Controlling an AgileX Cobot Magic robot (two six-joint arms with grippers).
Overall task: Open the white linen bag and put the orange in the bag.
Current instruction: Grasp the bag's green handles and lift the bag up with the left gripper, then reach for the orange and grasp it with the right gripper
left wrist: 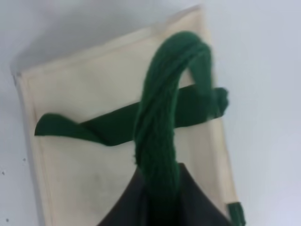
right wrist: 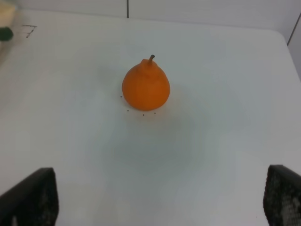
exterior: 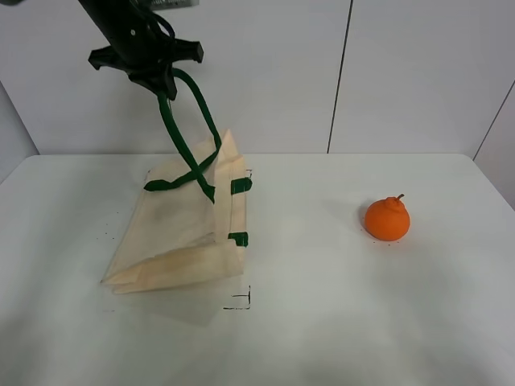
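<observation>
On the white worktop [exterior: 362, 322], the cream flat cloth bag [exterior: 189, 233] stands with its top edge raised by its dark green strap handles [exterior: 181, 133], which the left pincer [exterior: 153, 80] pinches above the bag, while the small bright orange citrus fruit [exterior: 387, 219] sits well to the bag's right, before the widely spread right pincer [right wrist: 155, 197].

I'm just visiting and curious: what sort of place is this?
Probably a robotics test lab: a white table with black corner marks drawn on it, plain wall panels, and a left end effector holding a white linen bag by its green handle, an orange nearby.
</observation>
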